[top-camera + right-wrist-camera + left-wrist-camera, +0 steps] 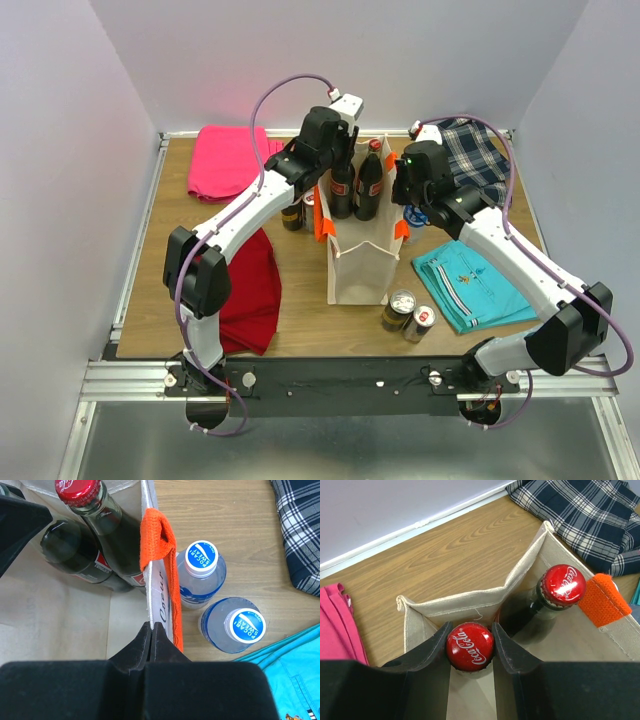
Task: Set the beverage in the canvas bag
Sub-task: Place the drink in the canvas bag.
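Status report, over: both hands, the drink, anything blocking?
Left hand shut on cola bottle at the cap, inside canvas bag. Right hand shut on the bag rim. Second cola bottle beside it, not blocking.

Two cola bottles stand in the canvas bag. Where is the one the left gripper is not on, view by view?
Top external: the free cola bottle, right one of the pair in the canvas bag.
Left wrist: upper right, red cap; the left gripper clasps the other bottle at centre.
Right wrist: top left, red cap up.
Shared landmark: the orange handle strap, to its right in every view.
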